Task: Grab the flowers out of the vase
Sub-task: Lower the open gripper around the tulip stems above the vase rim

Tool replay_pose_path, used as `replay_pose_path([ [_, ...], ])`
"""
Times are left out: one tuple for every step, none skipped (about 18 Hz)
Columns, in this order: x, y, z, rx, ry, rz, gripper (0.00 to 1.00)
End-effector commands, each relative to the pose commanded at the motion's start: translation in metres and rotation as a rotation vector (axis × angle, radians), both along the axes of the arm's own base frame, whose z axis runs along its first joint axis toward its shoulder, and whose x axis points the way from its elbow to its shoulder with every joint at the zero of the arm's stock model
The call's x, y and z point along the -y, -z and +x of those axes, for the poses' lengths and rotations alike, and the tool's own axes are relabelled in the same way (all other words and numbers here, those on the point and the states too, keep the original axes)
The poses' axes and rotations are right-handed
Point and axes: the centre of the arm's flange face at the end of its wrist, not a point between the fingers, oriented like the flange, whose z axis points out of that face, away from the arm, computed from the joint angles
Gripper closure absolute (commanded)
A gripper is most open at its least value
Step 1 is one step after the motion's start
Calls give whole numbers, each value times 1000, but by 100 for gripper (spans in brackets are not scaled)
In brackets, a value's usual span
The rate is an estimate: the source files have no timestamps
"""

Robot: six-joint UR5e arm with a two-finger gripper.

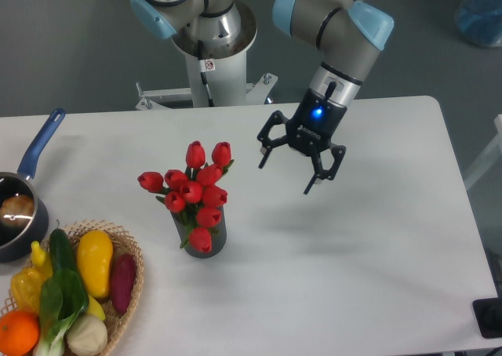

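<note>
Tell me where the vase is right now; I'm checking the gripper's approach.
The vase stands left of centre on the table, holding the flowers, just right of the wicker basket; the open gripper hovers up to its right.

The flowers (194,185) are a bunch of red tulip buds with green stems and leaves, standing in the vase (212,241). The buds spread wider than the vase and lean up and to the left. The vase is a small dark grey cylinder, upright on the white table (353,277)
</note>
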Motion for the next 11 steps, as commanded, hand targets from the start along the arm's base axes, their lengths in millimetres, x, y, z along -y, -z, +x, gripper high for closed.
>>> replay_pose_path([
  [-2,1,2,5,6,8,0],
  [-5,0,3,7,13,23,0],
  [-5,0,3,10,17,38,0],
  [-6,0,4,14,21,48,0],
  [-9,0,6,13,28,50,0],
  [-13,1,10,10,42,51,0],
  [-16,2,12,13,48,50,0],
  [-19,3,15,15,56,49,0],
  [-22,3,18,15,63,49,0],
  [-25,3,22,15,72,49,0],
  [-28,2,24,13,80,51,0],
])
